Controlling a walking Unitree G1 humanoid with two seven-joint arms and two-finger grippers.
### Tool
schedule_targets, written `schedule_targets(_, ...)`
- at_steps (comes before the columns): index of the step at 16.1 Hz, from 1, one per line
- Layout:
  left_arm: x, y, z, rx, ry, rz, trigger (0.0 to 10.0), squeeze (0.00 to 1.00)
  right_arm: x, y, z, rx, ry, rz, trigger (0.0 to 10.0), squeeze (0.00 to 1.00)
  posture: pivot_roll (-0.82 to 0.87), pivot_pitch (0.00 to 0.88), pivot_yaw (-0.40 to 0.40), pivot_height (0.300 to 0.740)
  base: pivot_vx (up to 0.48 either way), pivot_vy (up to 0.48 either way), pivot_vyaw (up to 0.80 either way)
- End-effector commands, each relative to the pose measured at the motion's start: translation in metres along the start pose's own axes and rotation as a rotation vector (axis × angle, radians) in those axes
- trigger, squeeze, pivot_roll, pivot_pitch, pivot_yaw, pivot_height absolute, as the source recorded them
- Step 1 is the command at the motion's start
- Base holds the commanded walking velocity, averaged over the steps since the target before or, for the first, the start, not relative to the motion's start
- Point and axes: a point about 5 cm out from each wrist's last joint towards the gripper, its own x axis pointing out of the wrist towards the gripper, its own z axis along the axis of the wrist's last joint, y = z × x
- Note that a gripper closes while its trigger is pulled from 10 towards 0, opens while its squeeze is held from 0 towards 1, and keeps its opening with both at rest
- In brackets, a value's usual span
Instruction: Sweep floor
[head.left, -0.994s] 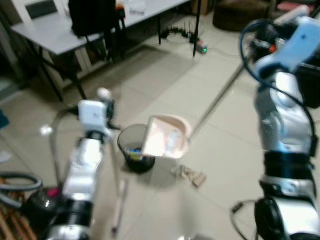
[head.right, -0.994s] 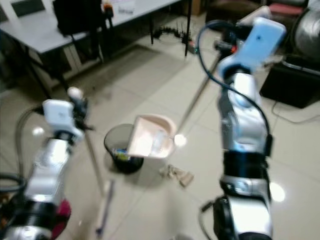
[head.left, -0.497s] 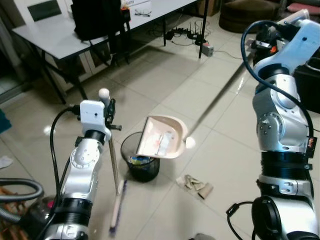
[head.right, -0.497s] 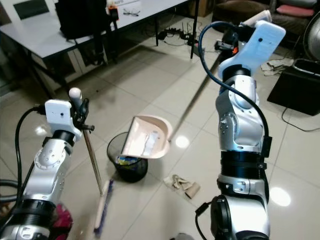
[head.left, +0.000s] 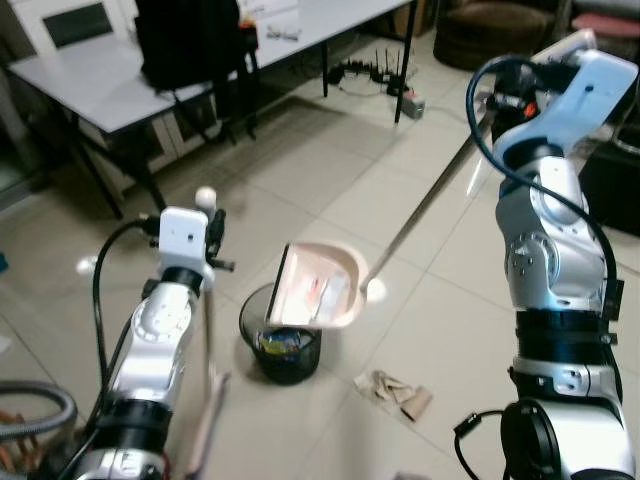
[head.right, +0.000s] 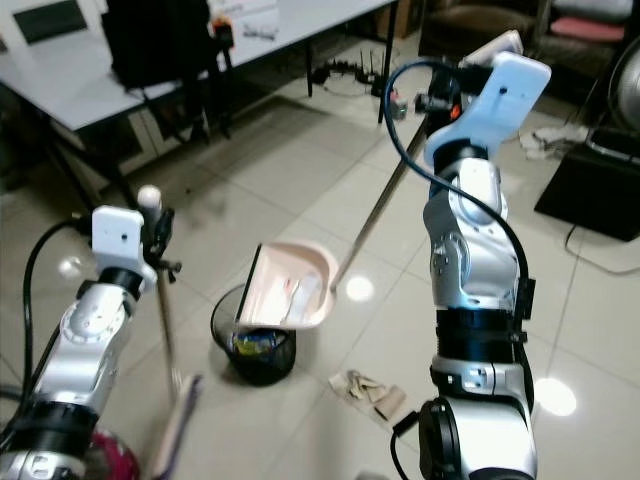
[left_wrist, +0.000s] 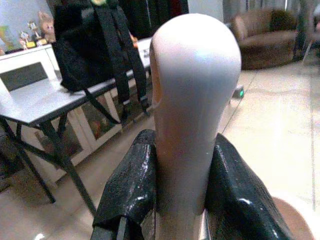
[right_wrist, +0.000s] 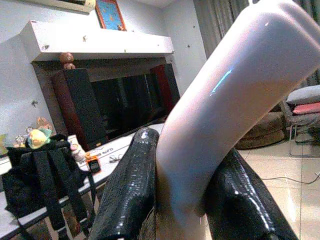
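Note:
A pink dustpan (head.left: 315, 298) hangs tilted over a black mesh bin (head.left: 282, 348), with scraps lying on its pan. Its long handle (head.left: 420, 210) slopes up to my right gripper (head.left: 497, 97), which is shut on the handle's pale grip (right_wrist: 225, 100) between black fingers (right_wrist: 131, 186). My left gripper (head.left: 208, 222) is shut on the broom's rounded white handle top (left_wrist: 192, 85), and black fingers (left_wrist: 127, 187) press on both sides. The broom's head (head.left: 205, 430) is blurred, low beside my left arm. Crumpled paper scraps (head.left: 395, 390) lie on the tiles right of the bin.
A grey table (head.left: 90, 80) with a black backpack (head.left: 190, 40) stands at the back left. A power strip and cables (head.left: 400, 95) lie behind it. A vacuum hose (head.left: 30, 400) curls at the lower left. A dark box (head.left: 615, 170) stands at the right.
The whole picture has shifted as my head moved. The dustpan stays tipped over the bin. The broom's lower end has swung slightly to the left.

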Motion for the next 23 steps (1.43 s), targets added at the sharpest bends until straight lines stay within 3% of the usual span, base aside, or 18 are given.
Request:
schedule_targets(1,-0.003,-0.003,-0.004,-0.001,0.007,-0.004,10.0,0.00,0.001,-0.001,0.014,-0.045,-0.086,0.027,10.0,0.00,-0.07,0.000,0.048,0.740,0.000,0.000,0.00)
schedule_targets(7,-0.005,-0.005,-0.008,0.004,0.022,-0.012,10.0,0.00,-0.003,0.031,0.003,-0.095,-0.150,0.236,10.0,0.00,-0.07,0.000,0.044,0.740,0.000,0.000,0.00)
schedule_targets(9,-0.006,-0.007,-0.009,0.009,0.032,-0.014,10.0,0.00,-0.011,0.058,-0.014,-0.165,-0.173,0.378,10.0,0.00,-0.06,0.000,0.039,0.740,0.000,0.000,0.00)
schedule_targets(10,-0.006,-0.007,-0.010,0.010,0.032,-0.016,10.0,0.00,-0.014,0.063,-0.017,-0.181,-0.183,0.402,10.0,0.00,-0.06,0.000,0.037,0.740,0.000,0.000,0.00)
schedule_targets(11,-0.005,-0.008,-0.010,0.014,0.032,-0.020,10.0,0.00,-0.020,0.079,-0.024,-0.227,-0.225,0.479,10.0,0.00,-0.06,0.000,0.034,0.740,0.000,0.000,0.00)
schedule_targets(12,-0.005,-0.008,-0.010,0.014,0.032,-0.020,10.0,0.00,-0.021,0.081,-0.025,-0.232,-0.233,0.492,10.0,0.00,-0.06,0.000,0.034,0.740,0.000,0.000,0.00)
schedule_targets(15,-0.005,-0.008,-0.010,0.015,0.031,-0.018,10.0,0.00,-0.042,0.107,-0.043,-0.263,-0.275,0.649,10.0,0.00,-0.06,0.000,0.033,0.740,0.000,0.000,0.00)
schedule_targets(18,-0.005,-0.009,-0.010,0.016,0.030,-0.018,10.0,0.00,-0.061,0.124,-0.057,-0.352,-0.313,0.785,10.0,0.00,-0.06,0.000,0.029,0.740,0.000,0.000,0.00)
schedule_targets(21,-0.005,-0.010,-0.010,0.018,0.030,-0.020,10.0,0.00,-0.076,0.130,-0.069,-0.467,-0.359,0.891,10.0,0.00,-0.06,0.000,0.028,0.740,0.000,0.000,0.00)
schedule_targets(23,-0.005,-0.010,-0.009,0.018,0.031,-0.022,10.0,0.00,-0.073,0.122,-0.066,-0.502,-0.400,0.836,10.0,0.00,-0.06,0.000,0.028,0.740,0.000,0.000,0.00)
